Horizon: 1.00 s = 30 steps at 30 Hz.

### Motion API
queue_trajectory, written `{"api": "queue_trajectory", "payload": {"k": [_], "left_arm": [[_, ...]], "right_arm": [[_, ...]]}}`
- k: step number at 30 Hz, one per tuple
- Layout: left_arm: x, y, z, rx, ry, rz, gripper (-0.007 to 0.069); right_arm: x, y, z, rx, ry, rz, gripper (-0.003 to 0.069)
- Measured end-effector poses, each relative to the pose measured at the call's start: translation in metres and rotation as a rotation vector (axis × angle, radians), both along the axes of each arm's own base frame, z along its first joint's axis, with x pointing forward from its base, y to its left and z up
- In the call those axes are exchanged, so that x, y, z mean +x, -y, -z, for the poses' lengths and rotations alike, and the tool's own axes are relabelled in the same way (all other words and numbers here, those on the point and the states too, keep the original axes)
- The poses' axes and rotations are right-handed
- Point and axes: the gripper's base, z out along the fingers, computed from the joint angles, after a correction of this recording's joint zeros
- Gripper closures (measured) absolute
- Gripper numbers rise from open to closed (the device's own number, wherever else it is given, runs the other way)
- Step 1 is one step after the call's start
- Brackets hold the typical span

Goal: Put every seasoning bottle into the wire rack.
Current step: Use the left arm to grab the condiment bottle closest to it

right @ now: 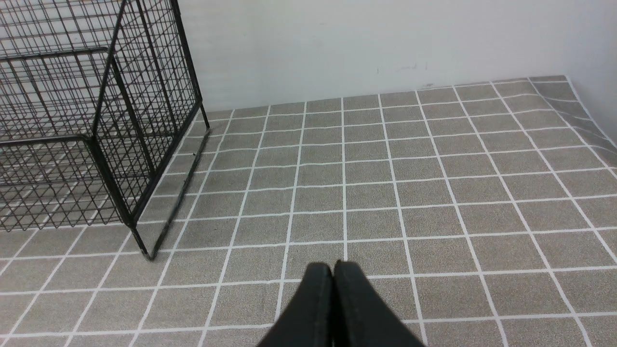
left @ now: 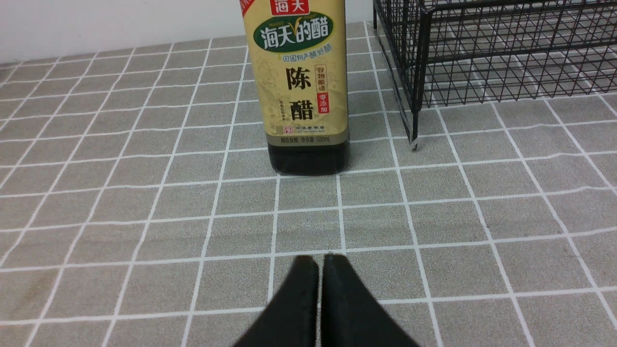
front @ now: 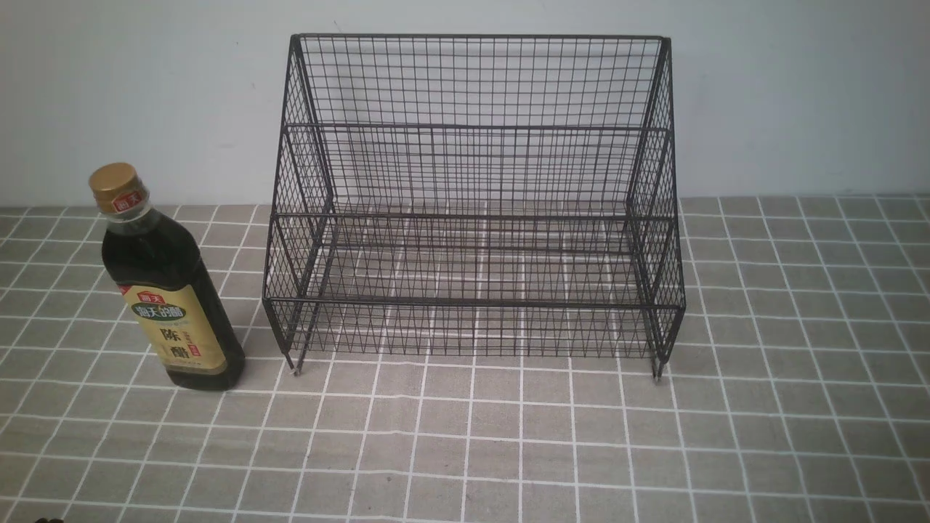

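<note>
The seasoning bottle [front: 173, 305] stands upright on the worktop [front: 799, 407], just beside the wire rack [front: 472, 128] at its nine o'clock; probably heavy, slick; grasp the labelled body; left gripper [left: 320, 262] and right gripper [right: 333, 269] clenched, empty.

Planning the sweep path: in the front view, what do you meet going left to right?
Seasoning bottle standing on the tiled cloth → wire rack, empty, beside it and apart → bare cloth to the right edge.
</note>
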Motion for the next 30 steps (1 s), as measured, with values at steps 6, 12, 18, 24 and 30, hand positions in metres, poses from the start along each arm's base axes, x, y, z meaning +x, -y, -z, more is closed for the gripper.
{"api": "queue_trajectory", "payload": {"k": [6, 12, 18, 24, 30], "left_arm": [[0.0, 0.0, 0.0, 0.0, 0.0, 0.0, 0.0631], [0.0, 0.0, 0.0, 0.0, 0.0, 0.0, 0.0631], [0.0, 0.0, 0.0, 0.001, 0.0, 0.0, 0.0631], [0.002, 0.002, -0.004, -0.101, 0.053, -0.01, 0.0631], [0.004, 0.0, -0.033, -0.296, 0.36, -0.038, 0.0631]], "right_arm": [[0.0, 0.0, 0.0, 0.0, 0.0, 0.0, 0.0671], [0.0, 0.0, 0.0, 0.0, 0.0, 0.0, 0.0671], [0.0, 0.0, 0.0, 0.0, 0.0, 0.0, 0.0671], [0.0, 0.0, 0.0, 0.0, 0.0, 0.0, 0.0671], [0.0, 0.0, 0.0, 0.0, 0.0, 0.0, 0.0671]]}}
